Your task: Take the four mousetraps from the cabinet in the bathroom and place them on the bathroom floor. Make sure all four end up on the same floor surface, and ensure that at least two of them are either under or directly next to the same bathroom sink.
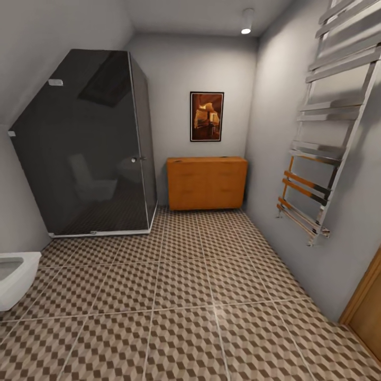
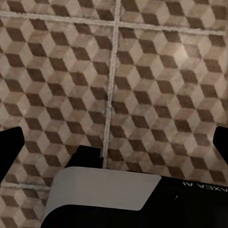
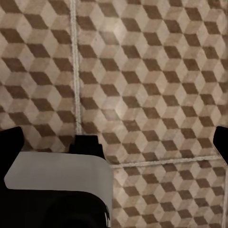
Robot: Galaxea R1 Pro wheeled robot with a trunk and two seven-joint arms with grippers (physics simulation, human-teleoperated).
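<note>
Bathroom, glass shower (image 1: 84, 143), toilet (image 1: 16, 278)

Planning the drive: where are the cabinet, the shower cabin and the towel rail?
cabinet (image 1: 206, 185), head view, middle of its front.
shower cabin (image 1: 79, 143), head view, dark glass panel.
towel rail (image 1: 328, 153), head view, a middle rung.

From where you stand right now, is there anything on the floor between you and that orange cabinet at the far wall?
Nothing visible blocks the way. The tiled bathroom floor runs bare to the cabinet. The dark glass shower stands to the left, the towel rail hangs on the right wall, and a white fixture sits at the left edge.
</note>
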